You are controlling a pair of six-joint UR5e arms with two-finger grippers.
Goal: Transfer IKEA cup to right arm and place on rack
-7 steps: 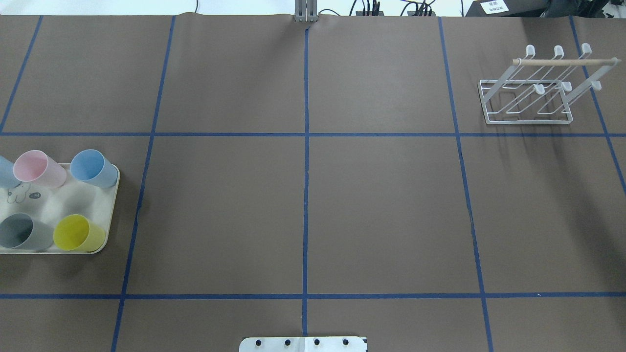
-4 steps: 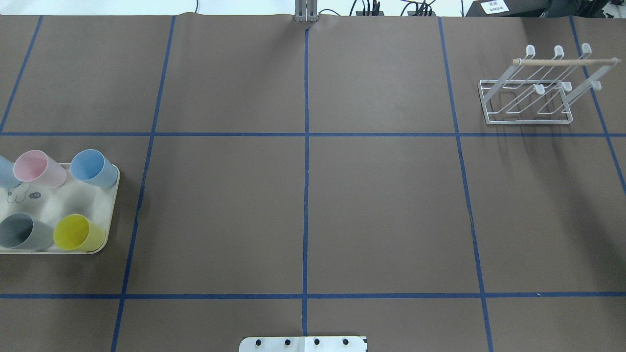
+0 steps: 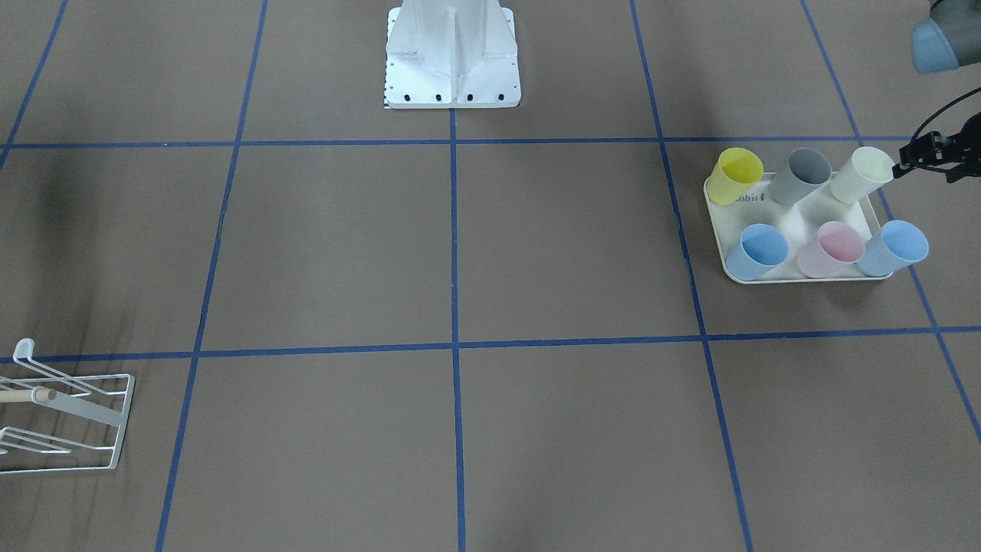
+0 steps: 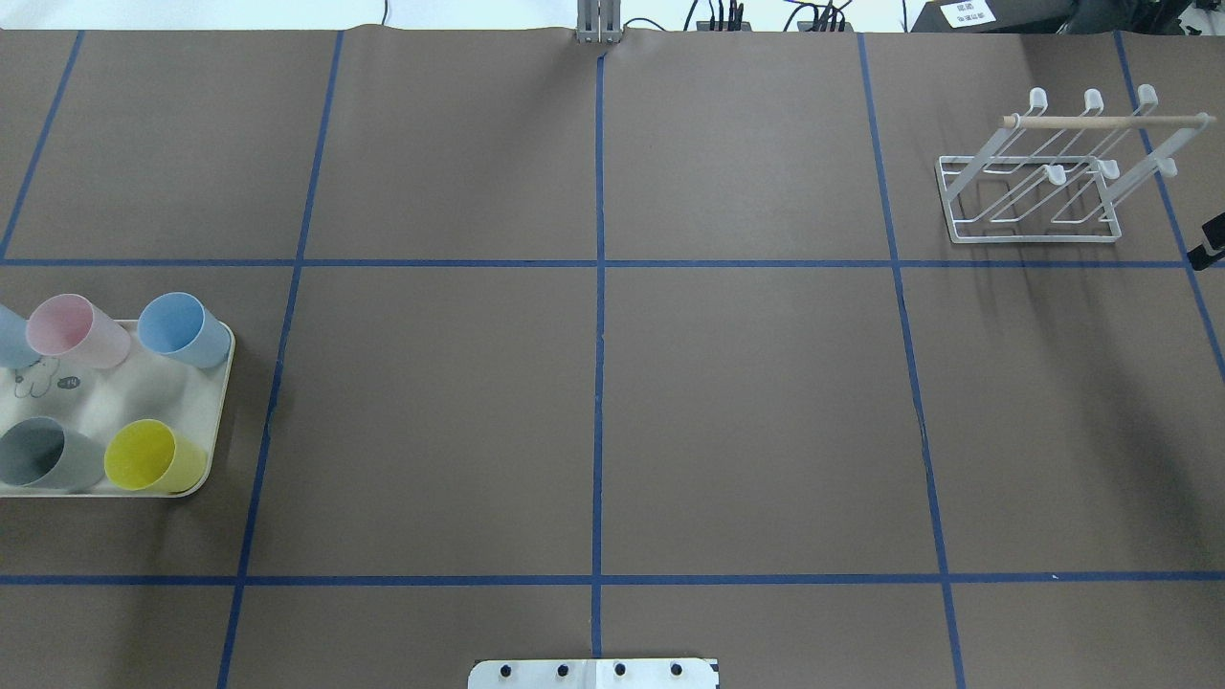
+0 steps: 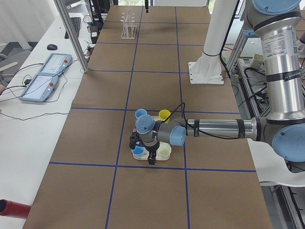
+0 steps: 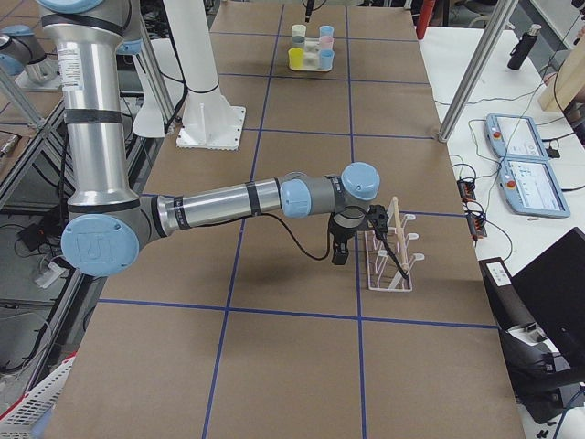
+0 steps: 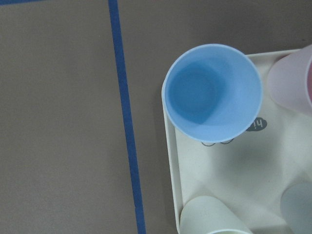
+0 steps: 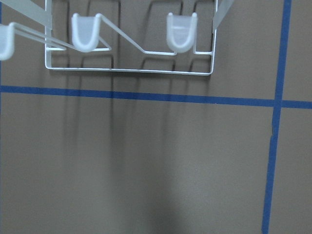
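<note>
Several IKEA cups stand on a cream tray point(image 3: 801, 221): yellow point(image 3: 733, 175), grey point(image 3: 801, 175), cream point(image 3: 862, 174), pink point(image 3: 831, 249) and two blue ones point(image 3: 757, 251) point(image 3: 893, 247). My left gripper point(image 5: 151, 160) hovers over the tray's outer end. Its wrist view looks straight down into a blue cup point(image 7: 212, 92), with no fingers in view; the gripper is open. The white wire rack point(image 4: 1034, 238) stands empty at the far right. My right gripper point(image 6: 340, 251) hangs just beside the rack point(image 6: 391, 256). It is open.
Blue tape lines split the brown table cover into squares. The white robot base point(image 3: 452, 54) sits at the robot's side of the table. Two tablets point(image 5: 45, 76) and cables lie on the white bench beside the table.
A black tip of the right gripper has come into the overhead view at the right edge beside the rack. Cups, tray and rack have not moved.
</note>
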